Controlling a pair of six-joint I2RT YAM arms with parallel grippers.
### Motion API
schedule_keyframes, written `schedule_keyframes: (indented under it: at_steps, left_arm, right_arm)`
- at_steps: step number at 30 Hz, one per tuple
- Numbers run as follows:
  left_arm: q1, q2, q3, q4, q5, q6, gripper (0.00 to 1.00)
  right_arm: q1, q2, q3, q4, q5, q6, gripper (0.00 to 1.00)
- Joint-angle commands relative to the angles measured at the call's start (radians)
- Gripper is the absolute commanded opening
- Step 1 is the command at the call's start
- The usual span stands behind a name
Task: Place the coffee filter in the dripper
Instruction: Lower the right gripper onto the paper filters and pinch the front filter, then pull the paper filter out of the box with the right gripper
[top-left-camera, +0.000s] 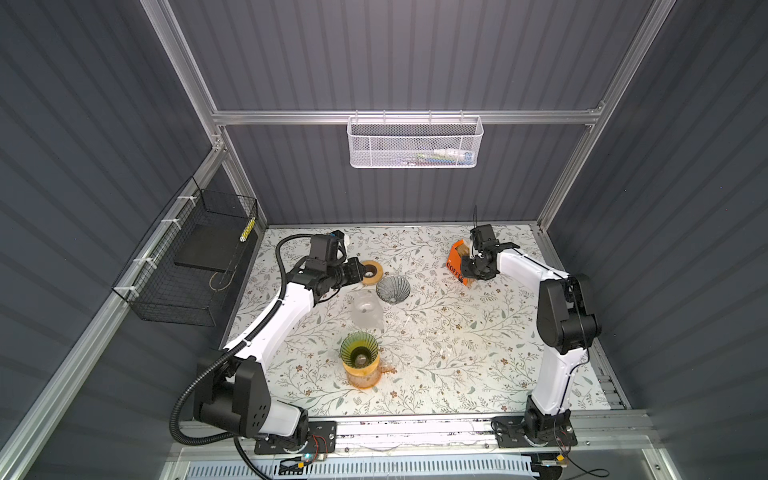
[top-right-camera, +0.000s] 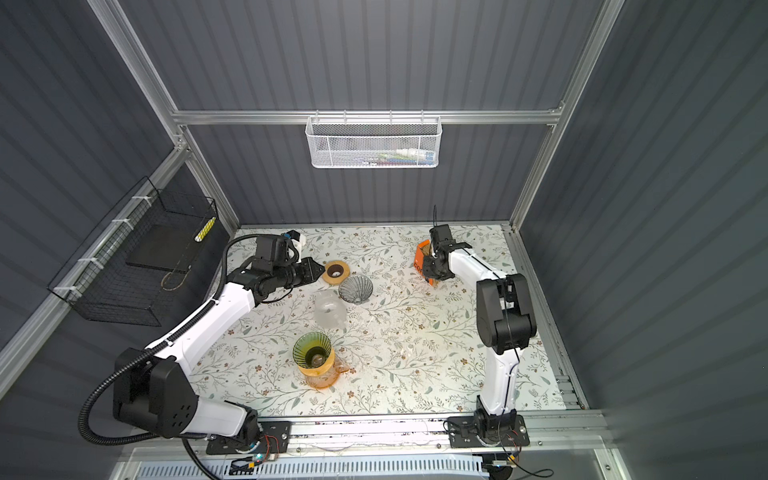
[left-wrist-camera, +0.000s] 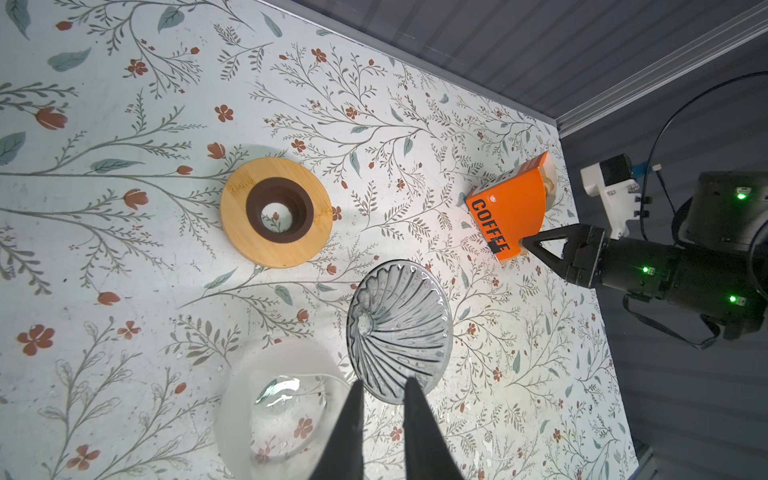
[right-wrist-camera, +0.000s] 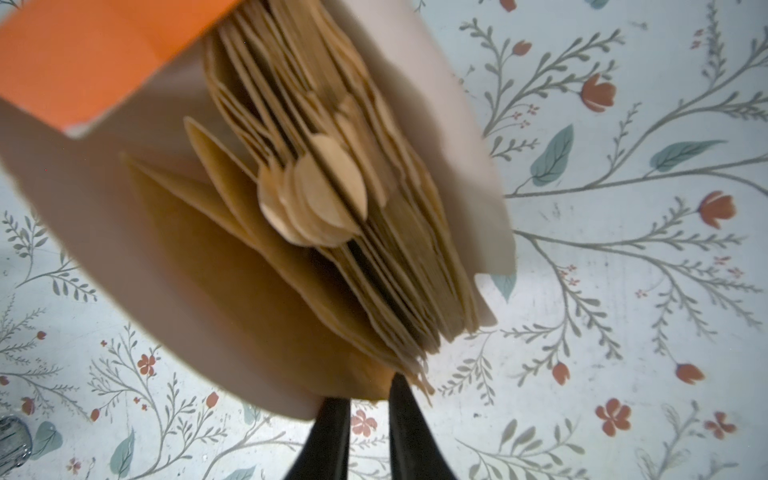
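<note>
An orange coffee box (top-left-camera: 456, 261) stands tilted at the back right, its open top packed with brown paper coffee filters (right-wrist-camera: 332, 187). My right gripper (right-wrist-camera: 365, 388) is at the box's open edge, jaws a narrow gap apart; one fingertip is against the outer filters, the other is hidden behind the box's white flap. A grey ribbed glass dripper (top-left-camera: 392, 289) lies on the table mid-back. A green dripper (top-left-camera: 359, 352) sits on an orange carafe (top-left-camera: 365, 376) near the front. My left gripper (left-wrist-camera: 384, 381) hovers by the grey dripper (left-wrist-camera: 399, 332), slightly open and holding nothing.
A wooden ring with a brown collar (top-left-camera: 371, 272) lies beside the grey dripper. A frosted glass vessel (top-left-camera: 365, 313) stands between the two drippers. A black wire basket (top-left-camera: 187, 266) hangs on the left wall, a white mesh basket (top-left-camera: 415, 143) on the back rail.
</note>
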Motion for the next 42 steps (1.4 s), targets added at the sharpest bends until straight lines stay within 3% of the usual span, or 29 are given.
schedule_keyframes:
  at_steps: [1,7,17,42]
  left_arm:
    - [-0.005,0.003,-0.007,-0.005,-0.009,0.027,0.19]
    - [-0.004,0.001,-0.008,-0.004,-0.010,0.030,0.19]
    - [-0.004,-0.004,-0.011,-0.005,-0.016,0.030,0.19]
    - [-0.004,-0.037,-0.029,-0.011,-0.026,0.031,0.19]
  right_arm:
    - [-0.004,0.027,0.033,-0.025,0.004,-0.014,0.21]
    - [-0.004,0.031,0.039,-0.029,0.004,-0.016,0.18]
    - [-0.002,0.020,0.039,-0.038,0.001,-0.007,0.00]
    - [0.017,-0.166,-0.126,-0.055,-0.002,0.022,0.00]
